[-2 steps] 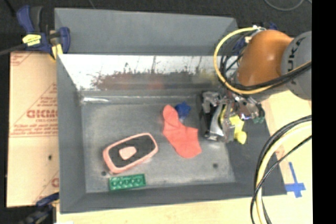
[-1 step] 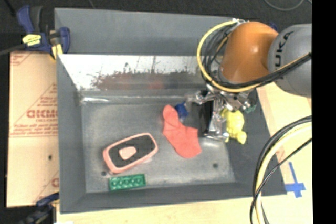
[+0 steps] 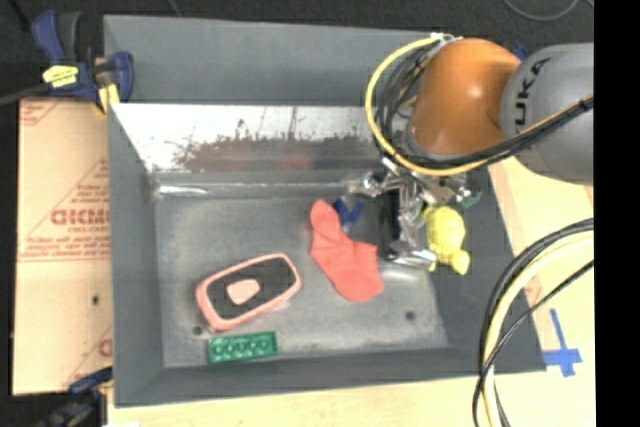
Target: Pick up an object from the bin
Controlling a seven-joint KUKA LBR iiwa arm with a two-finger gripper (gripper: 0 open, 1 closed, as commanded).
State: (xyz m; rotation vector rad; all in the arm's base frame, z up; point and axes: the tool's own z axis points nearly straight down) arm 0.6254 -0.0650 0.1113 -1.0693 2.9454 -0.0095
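Claw (image 3: 400, 230) hangs low at the right side of the bin (image 3: 130, 265), between a crumpled pink cloth (image 3: 345, 265) and a yellow soft toy (image 3: 447, 233), just beside both. Whether it is spread or pressed together cannot be told. Nothing is plainly held, so this looks like the reaching step, with the grasp not yet made. A pink-and-black oval pad (image 3: 248, 290) and a green studded brick (image 3: 241, 347) lie close together, lower left. Next it must settle on one neighbour — cloth or toy — close firmly, then lift clear.
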